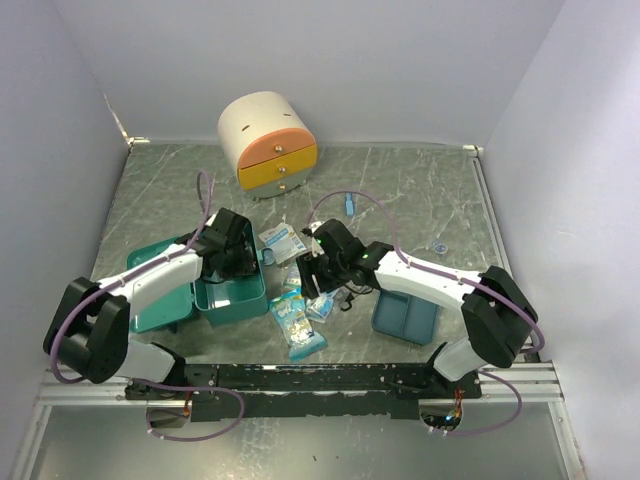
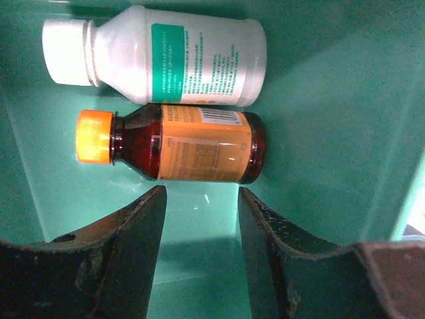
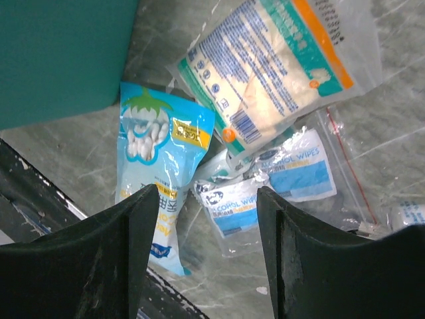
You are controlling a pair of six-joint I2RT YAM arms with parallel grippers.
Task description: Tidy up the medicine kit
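Note:
The teal medicine kit (image 1: 245, 298) stands open at the left, its lid (image 1: 155, 305) laid back. My left gripper (image 1: 236, 262) is open and empty inside it. In the left wrist view (image 2: 202, 199) it is just short of an amber bottle with an orange cap (image 2: 179, 143) and a white bottle (image 2: 166, 56), both lying on the kit floor (image 2: 332, 133). My right gripper (image 1: 318, 276) is open and empty above loose packets: a blue cotton bag (image 3: 156, 166), alcohol wipe sachets (image 3: 232, 203) and a large gauze packet (image 3: 279, 66). Its fingers straddle the sachets (image 3: 207, 199).
A cream cabinet with orange and yellow drawers (image 1: 267, 143) stands at the back. A dark-blue divided tray (image 1: 405, 315) lies right of the packets. More packets lie near the kit (image 1: 283, 240). The kit's outer wall (image 3: 60, 53) is close to my right gripper.

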